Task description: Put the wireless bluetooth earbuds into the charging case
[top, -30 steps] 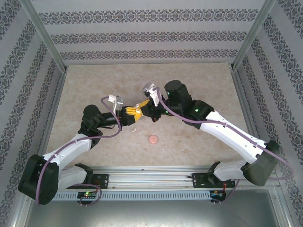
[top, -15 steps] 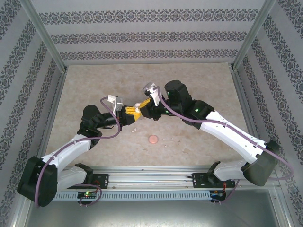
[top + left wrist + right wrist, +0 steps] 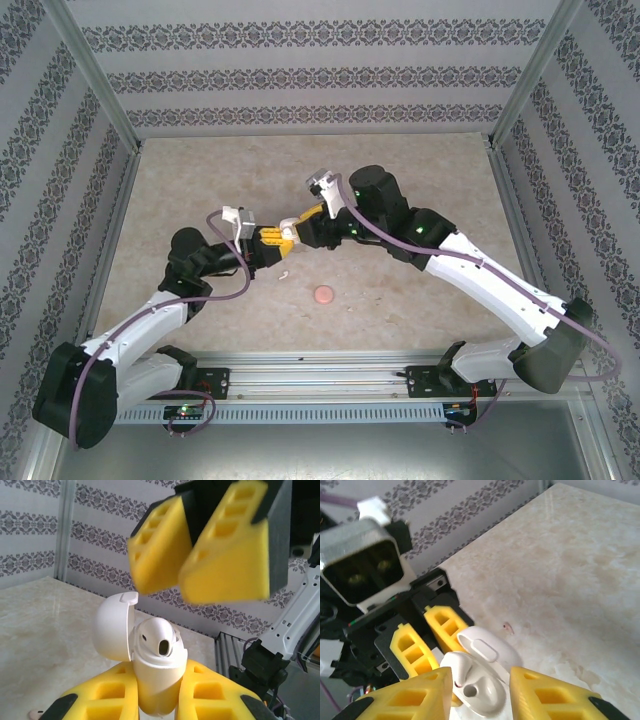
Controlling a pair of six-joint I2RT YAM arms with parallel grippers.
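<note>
— Two grippers to log. Left gripper first?
— Closed on the charging case. Yellow pads clamp either side of its lower body. Case upright, lid swung open, held above the table at mid-workspace.
— Contents?
— One seated earbud stands in the mouth of the case, next to the lid. Second socket: cannot tell.
— Right gripper?
— Fingers parted, gripping nothing. It hangs just over the open case, with the seated earbud close to one pad. Contact: cannot tell.
— Further out?
— A loose earbud lies on the table near the grippers, on the side toward the arm bases. The pink disc lies near it, not touching, closer to the bases.
</note>
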